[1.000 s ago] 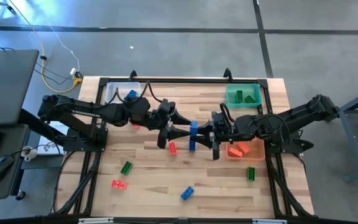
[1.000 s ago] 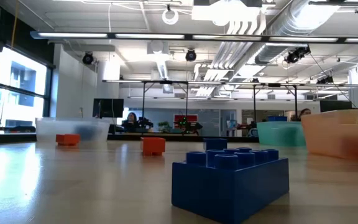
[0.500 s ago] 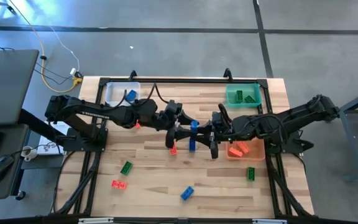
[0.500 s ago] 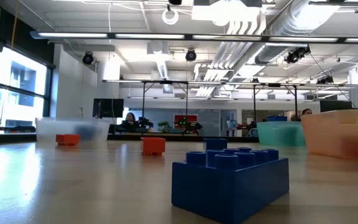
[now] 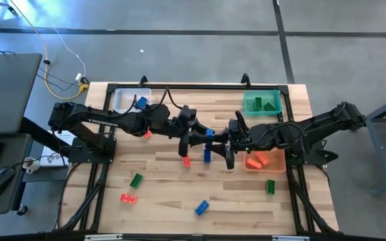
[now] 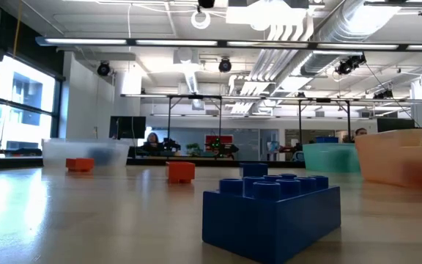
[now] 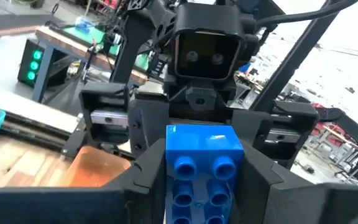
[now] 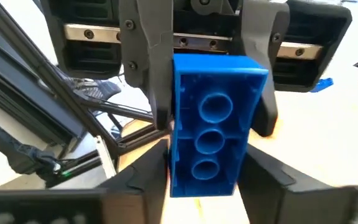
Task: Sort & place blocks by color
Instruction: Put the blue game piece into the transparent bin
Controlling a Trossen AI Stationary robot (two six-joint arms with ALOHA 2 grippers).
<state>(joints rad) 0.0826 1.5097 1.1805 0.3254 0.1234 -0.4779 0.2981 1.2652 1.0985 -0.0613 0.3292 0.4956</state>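
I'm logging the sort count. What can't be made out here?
- High view: the right arm covers part of the orange bin, so its block count is uncertain.
- Low view: the near blue block hides whatever lies behind it.
- Low view: the clear bin is blurred, so its contents are unreadable.

Both arms stretched inward, wrists level. Left gripper (image 5: pixel 198 136) facing right gripper (image 5: pixel 225 144), nearly fingertip to fingertip. Left fingers (image 8: pixel 143 59) pinched inward.

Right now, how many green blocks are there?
4 green blocks: two in the green bin, one on the table's left side, one beside the orange bin. The arms may hide others.
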